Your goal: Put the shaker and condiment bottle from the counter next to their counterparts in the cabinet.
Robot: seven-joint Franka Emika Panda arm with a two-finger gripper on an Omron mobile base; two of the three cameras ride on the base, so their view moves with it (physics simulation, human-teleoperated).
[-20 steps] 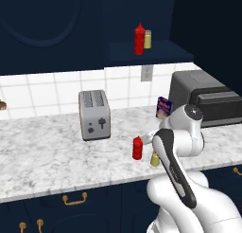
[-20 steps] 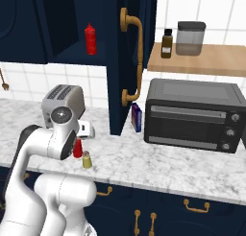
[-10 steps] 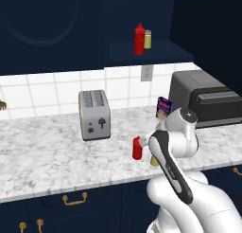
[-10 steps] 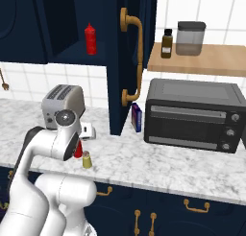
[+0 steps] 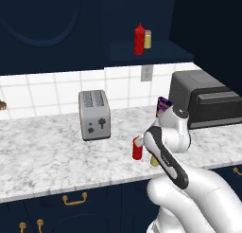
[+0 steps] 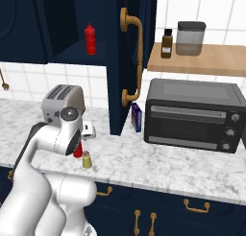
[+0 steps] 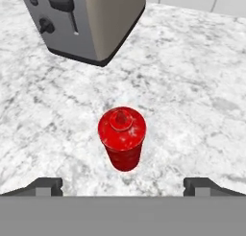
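The red condiment bottle (image 7: 122, 136) stands upright on the marbled counter (image 7: 192, 86), seen from above. My gripper (image 7: 123, 186) hangs over it, open, with its fingertips (image 7: 45, 186) wide to either side and nothing between them. In the base views the same bottle (image 5: 137, 149) (image 6: 77, 151) is partly behind my arm. The olive-yellow shaker (image 6: 87, 159) (image 5: 154, 160) stands right beside it. On the navy cabinet shelf (image 5: 156, 52) stand the twin red bottle (image 5: 139, 39) (image 6: 90, 38) and the pale yellow shaker (image 5: 148, 39).
A silver toaster (image 5: 94, 114) stands left of the bottle, close behind it in the hand view (image 7: 91, 19). A black toaster oven (image 6: 192, 112) and a small purple box (image 6: 137, 117) sit to the right. The open cabinet door with its brass handle (image 6: 132, 57) juts out.
My arm's elbow has swung a little to the left and down, bringing the hand closer over the red bottle. Bottle and shaker have not moved.
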